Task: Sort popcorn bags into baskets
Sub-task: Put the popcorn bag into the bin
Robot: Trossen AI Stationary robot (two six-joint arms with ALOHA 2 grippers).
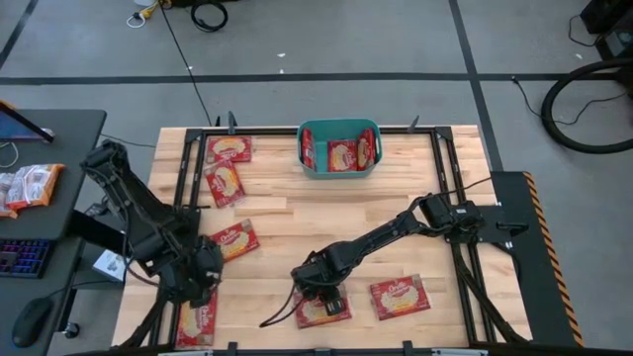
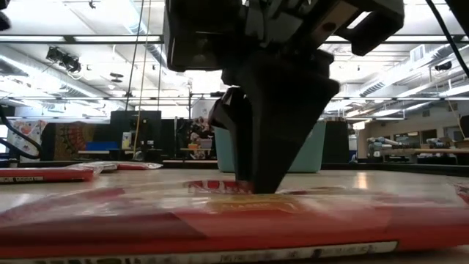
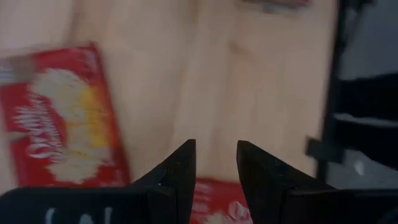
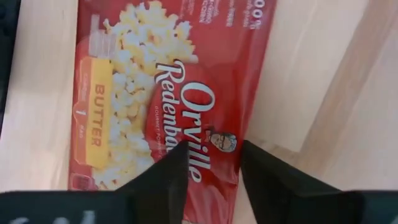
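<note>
Nearby: right claw [image 1: 318,293] over popcorn bag [image 1: 322,310]; second bag [image 1: 400,297] beside.

Bare wood lies open between the right gripper [image 1: 318,297] and the teal basket [image 1: 338,168]; bags [image 1: 226,184] crowd the left side.

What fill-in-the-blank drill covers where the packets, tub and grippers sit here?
1. The teal plastic tub holds ____ red popcorn packets.
2. The ____ gripper hangs over a red Orville packet, fingers apart.
3. The left gripper hovers at the table's ____ edge, near a flat red packet.

Answers: three; right; left
</note>
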